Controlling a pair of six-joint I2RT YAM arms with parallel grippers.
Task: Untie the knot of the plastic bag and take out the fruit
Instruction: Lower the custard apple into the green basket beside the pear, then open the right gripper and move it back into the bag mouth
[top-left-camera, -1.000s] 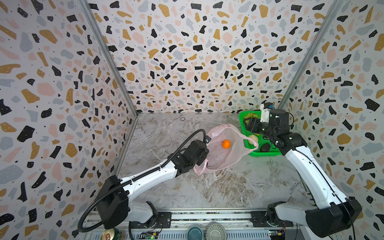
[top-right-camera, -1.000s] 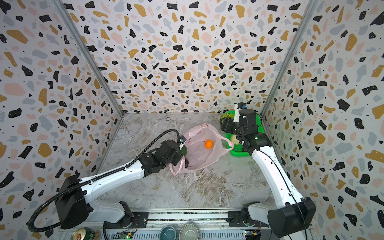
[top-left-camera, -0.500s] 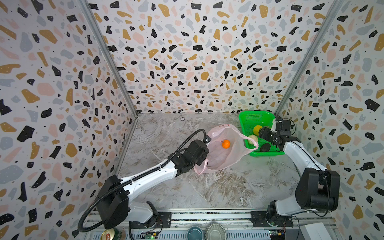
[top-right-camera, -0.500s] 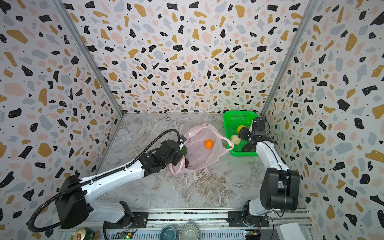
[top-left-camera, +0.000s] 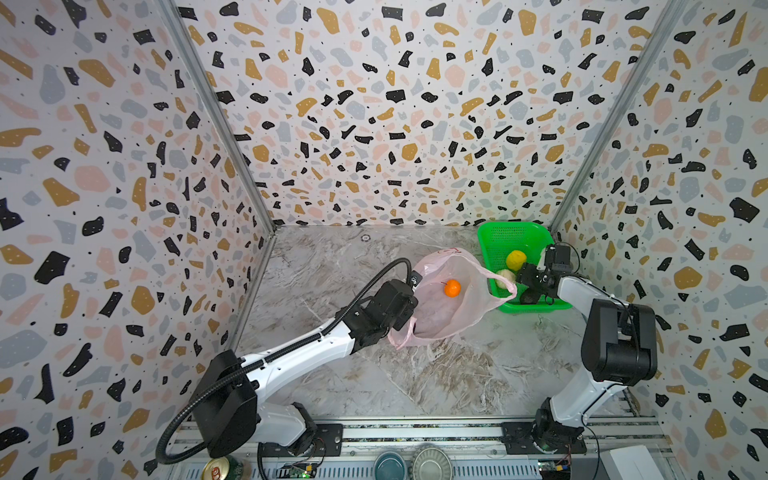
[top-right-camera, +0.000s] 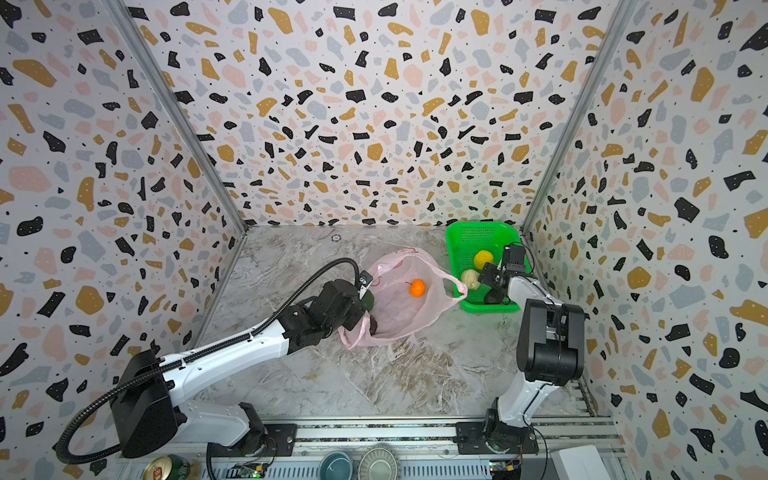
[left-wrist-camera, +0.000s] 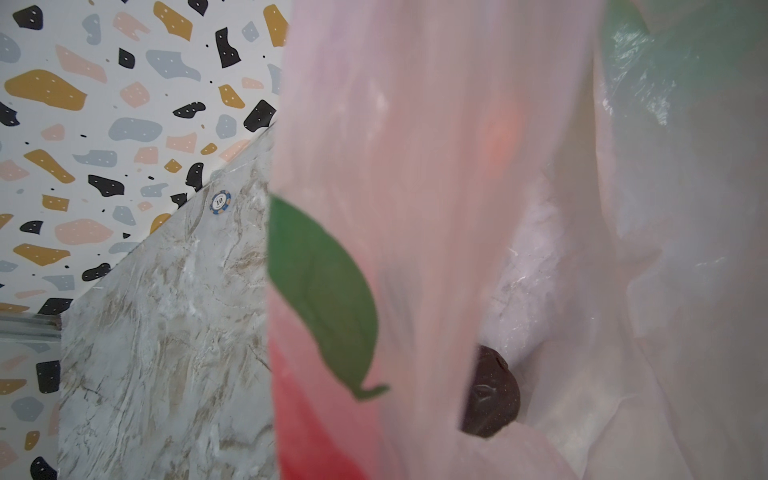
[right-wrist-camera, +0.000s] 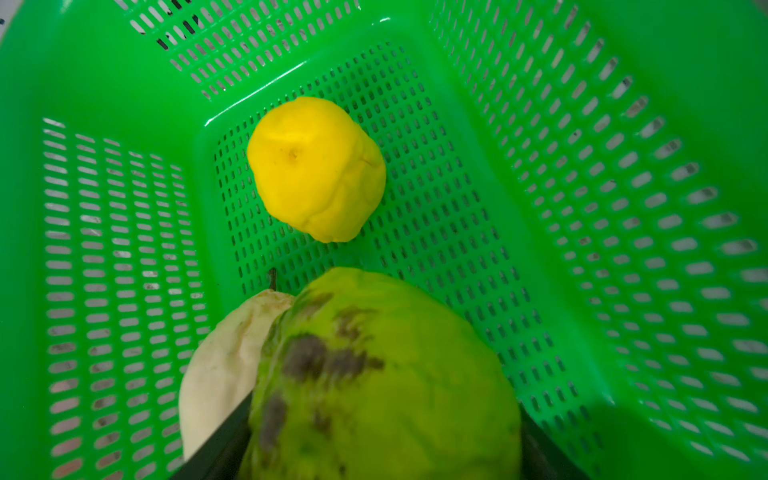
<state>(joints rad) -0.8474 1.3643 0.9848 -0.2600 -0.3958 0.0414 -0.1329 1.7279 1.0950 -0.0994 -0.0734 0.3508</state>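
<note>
Pink and thin, the plastic bag (top-left-camera: 449, 307) sits open in the middle of the marble table (top-left-camera: 457, 374). The left gripper (top-left-camera: 408, 309) is pinched tight on its rim. An orange fruit (top-left-camera: 452, 288) and a dark brown fruit (left-wrist-camera: 492, 395) lie inside. One bag handle (top-left-camera: 508, 291) flops over the edge of the green basket (top-left-camera: 511, 237). The right gripper (top-left-camera: 527, 281) is low in the basket, clamped on a bumpy green fruit (right-wrist-camera: 386, 374), beside a yellow fruit (right-wrist-camera: 316, 170) and a cream-white fruit (right-wrist-camera: 220, 365). A green leaf (left-wrist-camera: 320, 291) is printed on the bag in the left wrist view.
</note>
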